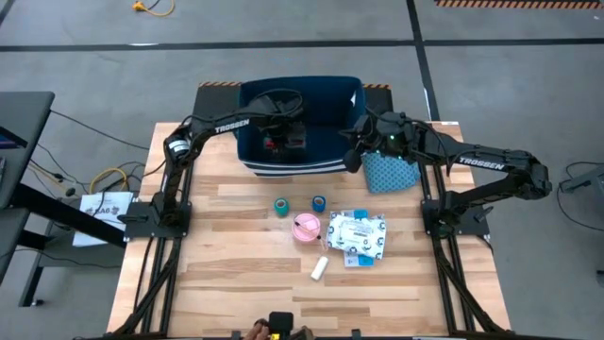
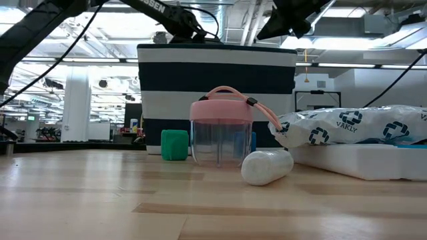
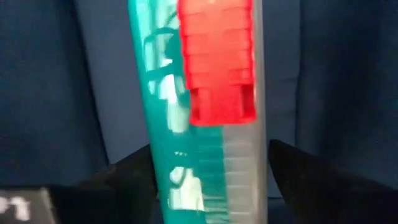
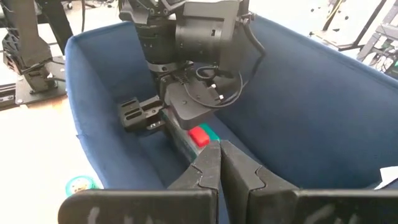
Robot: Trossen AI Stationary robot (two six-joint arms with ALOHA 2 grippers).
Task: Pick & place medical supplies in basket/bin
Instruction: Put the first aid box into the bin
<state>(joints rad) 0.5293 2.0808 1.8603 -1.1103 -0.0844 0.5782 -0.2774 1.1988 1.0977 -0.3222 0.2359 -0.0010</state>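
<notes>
The dark navy bin [image 1: 326, 94] stands at the table's far middle. My left gripper [image 3: 211, 180] reaches down into it, open, one finger on each long side of the red-teal long pack [image 3: 205, 93]. In the right wrist view the pack [image 4: 198, 137] lies low in the bin, by its floor. My right gripper [image 4: 221, 168] hovers shut over the bin's right rim, holding nothing. On the table lie a teal tape roll [image 1: 281, 205], a blue tape roll [image 1: 319, 203], a pink round thing [image 1: 306, 228], white-blue packets [image 1: 359, 236] and a white tube [image 1: 320, 268]. My left gripper points steeply down into the bin, with its fingers [image 3: 124, 186] along the two long sides of the pack [image 3: 245, 162]. The pack's edges run right beside both fingers; I cannot tell whether they touch it.
A teal dotted cloth [image 1: 389, 170] lies just right of the bin, under my right arm. The bin's tall striped wall [image 2: 217, 73] stands behind the items in the low view. Bare wood shows along the table's left side and near edge.
</notes>
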